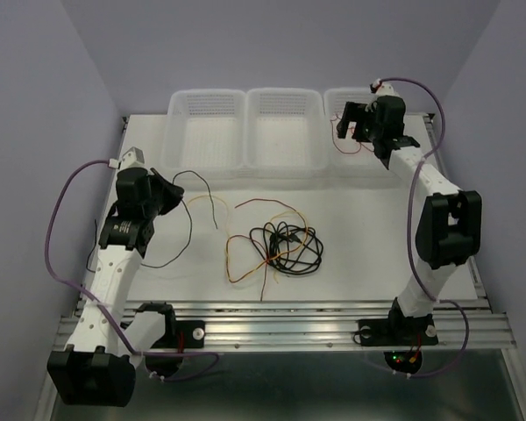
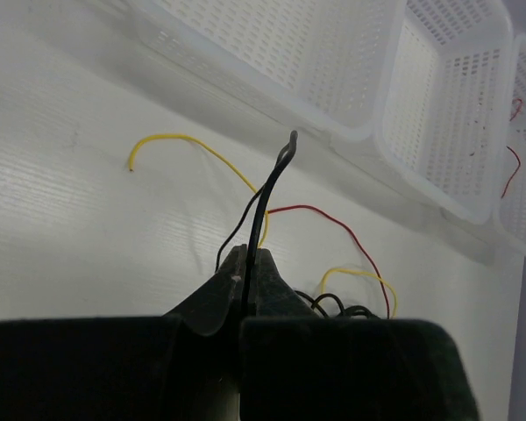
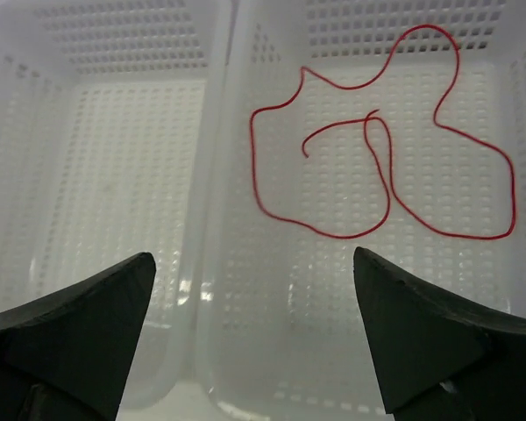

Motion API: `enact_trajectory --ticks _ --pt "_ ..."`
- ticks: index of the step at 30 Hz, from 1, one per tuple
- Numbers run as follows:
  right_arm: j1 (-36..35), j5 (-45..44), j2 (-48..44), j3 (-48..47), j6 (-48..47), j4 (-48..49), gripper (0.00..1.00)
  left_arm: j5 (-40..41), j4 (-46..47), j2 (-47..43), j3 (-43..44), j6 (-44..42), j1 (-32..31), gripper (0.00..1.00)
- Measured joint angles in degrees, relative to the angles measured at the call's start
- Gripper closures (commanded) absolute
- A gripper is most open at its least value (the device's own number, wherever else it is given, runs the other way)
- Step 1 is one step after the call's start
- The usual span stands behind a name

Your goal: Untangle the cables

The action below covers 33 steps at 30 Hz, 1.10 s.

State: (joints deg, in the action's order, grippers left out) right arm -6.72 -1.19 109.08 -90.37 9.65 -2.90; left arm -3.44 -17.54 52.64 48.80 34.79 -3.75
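Left gripper [image 2: 248, 254] clamped on a black cable [image 2: 276, 171] – its end poking past the fingertips, tangled cables [image 1: 285, 246] mid-table [image 1: 377, 237], right gripper [image 3: 252, 256] spread wide above the rightmost basket [image 3: 473, 53] – red cable [image 3: 333, 237] lying loose inside

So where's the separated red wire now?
In the right wrist view, the red wire lies looped in the rightmost white perforated plastic basket, beneath the open right claw.

Three white perforated plastic baskets [image 1: 207, 132]; one thin red wire [image 3: 387, 175] in a basket; one separate thin black wire [image 2: 267, 189]; tangled wires [image 1: 280, 246], count indeterminate.
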Motion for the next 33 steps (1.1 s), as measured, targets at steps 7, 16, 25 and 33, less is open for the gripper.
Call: enact_trajectory --ticks 7,16,25,33 --pt "-1.4 32.9 -18.4 12.7 -0.1 5.7 0.0 -4.5 0.1 1.3 5.1 -0.5 -4.3 1.0" --pt "-19.1 54.0 -24.9 17.4 -1.7 9.5 0.0 -2.3 -0.7 12.3 19.5 -1.5 -20.5 1.0" --pt "-27.9 43.9 -34.0 38.4 5.7 18.9 0.0 4.7 -3.9 26.0 45.5 -0.9 -25.6 1.0" --pt "-33.4 33.1 -30.2 44.4 6.8 31.1 0.0 7.2 -4.7 28.7 56.5 2.4 -28.6 1.0"
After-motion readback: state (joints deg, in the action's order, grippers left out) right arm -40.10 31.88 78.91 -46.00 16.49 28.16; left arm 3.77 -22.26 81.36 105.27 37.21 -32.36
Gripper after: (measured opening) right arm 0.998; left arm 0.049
